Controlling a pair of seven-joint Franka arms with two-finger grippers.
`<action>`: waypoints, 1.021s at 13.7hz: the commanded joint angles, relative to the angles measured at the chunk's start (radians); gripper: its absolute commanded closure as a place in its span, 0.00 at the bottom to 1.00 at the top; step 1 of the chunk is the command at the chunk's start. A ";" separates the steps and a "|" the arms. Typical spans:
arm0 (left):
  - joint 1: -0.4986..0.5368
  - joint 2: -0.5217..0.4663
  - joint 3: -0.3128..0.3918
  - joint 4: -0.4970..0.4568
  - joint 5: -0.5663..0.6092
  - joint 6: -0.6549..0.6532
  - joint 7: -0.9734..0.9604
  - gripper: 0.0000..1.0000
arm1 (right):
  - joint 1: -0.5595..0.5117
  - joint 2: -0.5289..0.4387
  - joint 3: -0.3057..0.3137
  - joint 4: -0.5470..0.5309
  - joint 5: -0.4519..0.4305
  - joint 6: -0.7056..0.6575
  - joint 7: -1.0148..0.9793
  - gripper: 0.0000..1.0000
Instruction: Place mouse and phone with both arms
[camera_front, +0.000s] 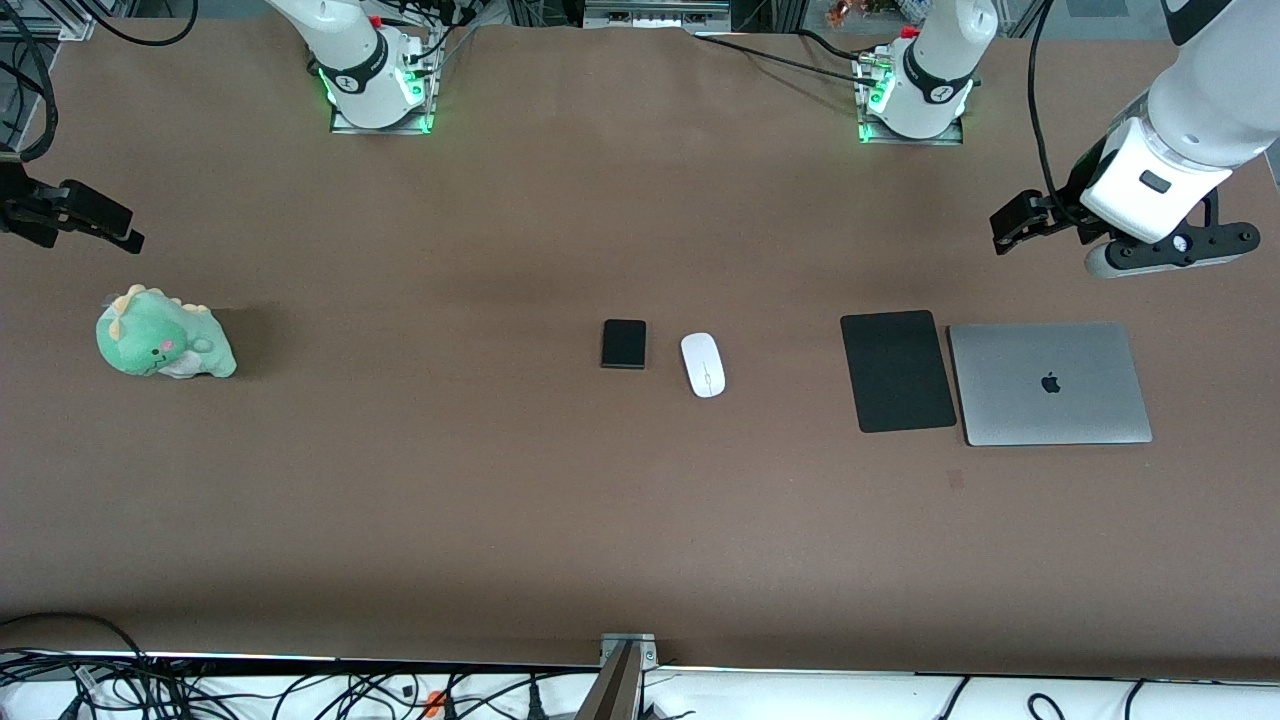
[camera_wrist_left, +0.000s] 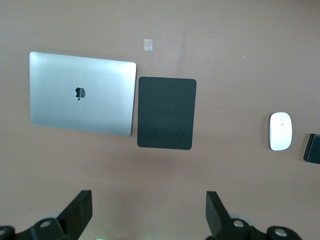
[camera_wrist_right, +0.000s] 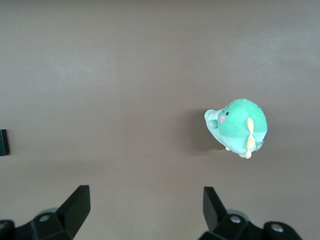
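mouse and phone lie side by side mid-table, just apart, phone toward the right arm's end. mouse pad and closed laptop sit beside each other toward the left arm's end. left gripper up over bare table near the laptop, jaws spread, empty. right gripper up near the green plush, jaws spread, empty.
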 joint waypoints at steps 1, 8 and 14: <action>0.004 -0.037 -0.009 -0.006 0.008 -0.023 0.008 0.00 | -0.003 -0.005 0.006 0.005 0.001 -0.001 -0.009 0.00; 0.004 -0.036 -0.012 -0.003 0.009 -0.016 0.015 0.00 | -0.003 -0.005 0.006 0.005 0.001 -0.003 -0.008 0.00; 0.004 -0.022 -0.012 0.001 0.012 0.018 0.015 0.00 | -0.003 -0.003 0.006 0.004 0.001 -0.005 -0.009 0.00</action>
